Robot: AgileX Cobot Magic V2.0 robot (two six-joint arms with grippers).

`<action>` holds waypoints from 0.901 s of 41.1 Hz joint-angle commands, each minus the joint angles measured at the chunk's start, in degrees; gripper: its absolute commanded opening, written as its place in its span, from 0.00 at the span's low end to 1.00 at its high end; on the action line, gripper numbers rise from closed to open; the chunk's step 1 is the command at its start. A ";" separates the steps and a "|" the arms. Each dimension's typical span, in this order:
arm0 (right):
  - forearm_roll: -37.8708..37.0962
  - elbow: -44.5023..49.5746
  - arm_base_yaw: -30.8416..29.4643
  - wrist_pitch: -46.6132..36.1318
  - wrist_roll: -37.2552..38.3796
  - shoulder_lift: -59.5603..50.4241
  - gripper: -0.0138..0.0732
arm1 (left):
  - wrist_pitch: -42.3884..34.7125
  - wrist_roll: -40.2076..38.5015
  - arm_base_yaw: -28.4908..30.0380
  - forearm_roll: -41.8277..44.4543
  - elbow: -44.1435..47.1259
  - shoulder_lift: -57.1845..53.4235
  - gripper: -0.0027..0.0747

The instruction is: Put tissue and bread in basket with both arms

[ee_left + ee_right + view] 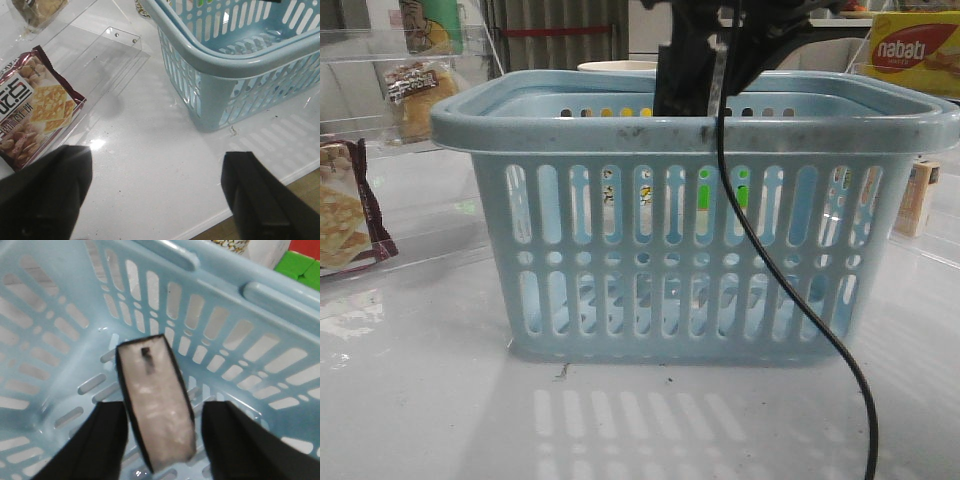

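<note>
While the right tool (pixel 160 440) hung spread inside the basket (pixel 690 120) at frame centre, the tissue (pixel 156 407) lay loose between its fingers, and the left tool (pixel 157 200) gaped empty above the worktop (pixel 150 165).

Maroon-edged cracker packet (pixel 35 120) propped up on the white counter (pixel 150 165), in a clear acrylic stand (pixel 107 55). Yellow Nabati box (pixel 914 52) at far right, small carton (pixel 916 198) below it, black cable (pixel 790 290) trailing down front.
</note>
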 commanded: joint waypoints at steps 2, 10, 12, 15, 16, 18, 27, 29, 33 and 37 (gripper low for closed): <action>-1.00 -1.52 -0.03 -3.38 -2.10 -3.40 0.85 | -4.56 0.01 -0.50 -0.21 -2.08 0.32 0.78; -1.00 -0.41 -0.03 0.17 -4.94 -10.80 0.85 | -4.56 0.01 -0.50 -0.21 -2.08 0.32 0.78; -1.00 0.98 -0.03 0.23 -5.27 -13.47 0.85 | -4.56 0.01 -0.50 -0.21 -2.08 0.32 0.78; -1.00 3.77 -0.03 -0.32 -5.40 -17.55 0.85 | -4.56 0.01 -0.50 -0.21 -2.08 0.32 0.78; -1.00 4.72 -0.03 -0.52 -5.57 -19.21 0.85 | -4.56 0.01 -0.50 -0.21 -2.08 0.32 0.78; -1.00 7.39 -0.03 -0.73 -5.63 -22.16 0.85 | -4.56 0.01 -0.50 -0.21 -2.08 0.32 0.78; -1.00 19.09 -0.03 -0.86 -5.63 -35.54 0.85 | -4.56 0.01 -0.50 -0.21 -2.08 0.32 0.78; -1.00 21.42 -0.03 -0.86 -5.63 -38.25 0.85 | -4.56 0.01 -0.50 -0.21 -2.08 0.32 0.78; -1.00 26.06 -0.03 -0.86 -5.63 -43.35 0.85 | -4.56 0.01 -0.50 -0.21 -2.08 0.32 0.78; -1.00 29.72 -0.03 -0.86 -5.63 -47.99 0.85 | -5.43 0.01 -0.50 -0.21 -2.08 0.32 0.78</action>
